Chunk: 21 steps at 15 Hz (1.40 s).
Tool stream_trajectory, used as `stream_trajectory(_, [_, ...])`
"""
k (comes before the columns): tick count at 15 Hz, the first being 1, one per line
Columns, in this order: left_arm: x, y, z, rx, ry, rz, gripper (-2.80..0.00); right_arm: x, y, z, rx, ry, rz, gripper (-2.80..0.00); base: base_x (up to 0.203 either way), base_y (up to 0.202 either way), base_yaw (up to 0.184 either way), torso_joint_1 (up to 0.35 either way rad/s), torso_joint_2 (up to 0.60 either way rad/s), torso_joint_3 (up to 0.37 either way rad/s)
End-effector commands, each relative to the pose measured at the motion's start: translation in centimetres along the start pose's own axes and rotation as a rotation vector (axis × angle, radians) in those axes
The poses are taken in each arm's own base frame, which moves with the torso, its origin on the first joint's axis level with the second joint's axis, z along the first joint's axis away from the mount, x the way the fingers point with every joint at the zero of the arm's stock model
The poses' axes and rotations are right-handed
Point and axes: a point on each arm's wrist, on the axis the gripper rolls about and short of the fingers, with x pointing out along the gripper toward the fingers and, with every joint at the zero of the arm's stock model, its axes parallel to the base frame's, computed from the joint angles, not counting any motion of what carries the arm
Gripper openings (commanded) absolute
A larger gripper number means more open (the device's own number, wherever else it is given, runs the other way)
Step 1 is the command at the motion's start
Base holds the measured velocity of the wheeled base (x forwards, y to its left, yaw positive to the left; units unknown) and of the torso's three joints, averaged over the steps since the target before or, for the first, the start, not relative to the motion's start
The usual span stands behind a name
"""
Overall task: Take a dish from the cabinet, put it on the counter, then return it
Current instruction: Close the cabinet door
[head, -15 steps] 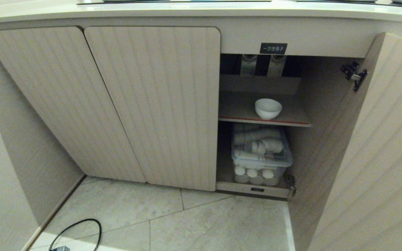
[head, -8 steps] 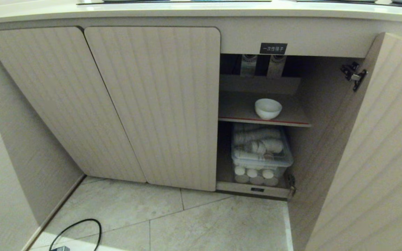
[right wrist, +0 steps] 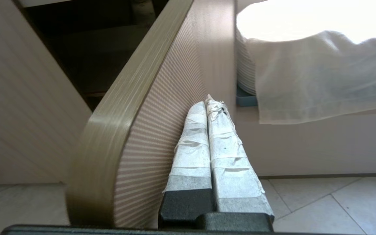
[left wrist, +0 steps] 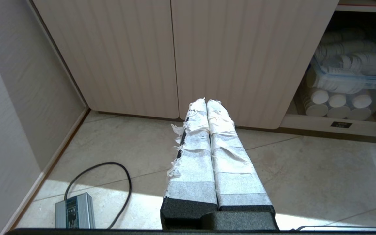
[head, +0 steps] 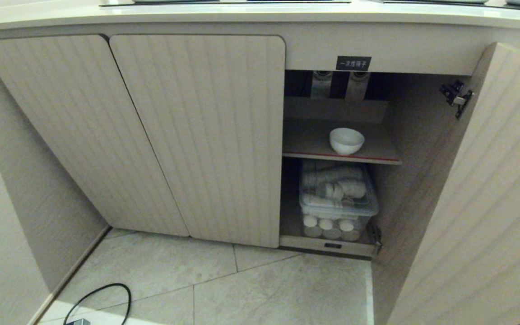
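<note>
We see counter [head: 260, 13] along top, tiled floor [head: 251, 289] below (black cable lies at lower left). Cabinet [head: 197, 135]: two ribbed doors shut, right door [head: 490, 203] swung open, now slightly less open than a second ago. Dish [head: 346, 140] sits upright on red-edged shelf [head: 305, 144], unmoved. Left gripper [left wrist: 206, 103] hangs over floor, fingers pressed together. Right gripper [right wrist: 208, 103] also closed, empty, fingers against open door's outer face.
</note>
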Motion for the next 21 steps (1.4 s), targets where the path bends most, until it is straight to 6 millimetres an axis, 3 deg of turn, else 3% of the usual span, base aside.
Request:
stream_trajectory(1, [0.0,0.0,0.0,0.0,0.001,0.0,-2.8,0.5,0.9,-0.2,-0.019,0.013,0.002,-2.8,0.0,0.0,0.0,0.0,0.0,0.0])
stream_trajectory(21, [0.0,0.0,0.0,0.0,0.0,-0.001,-2.8,3.2,6.8,-1.5,-0.031,0.048,0.073,-2.8,0.0,0.0,0.0,0.0,0.0,0.0])
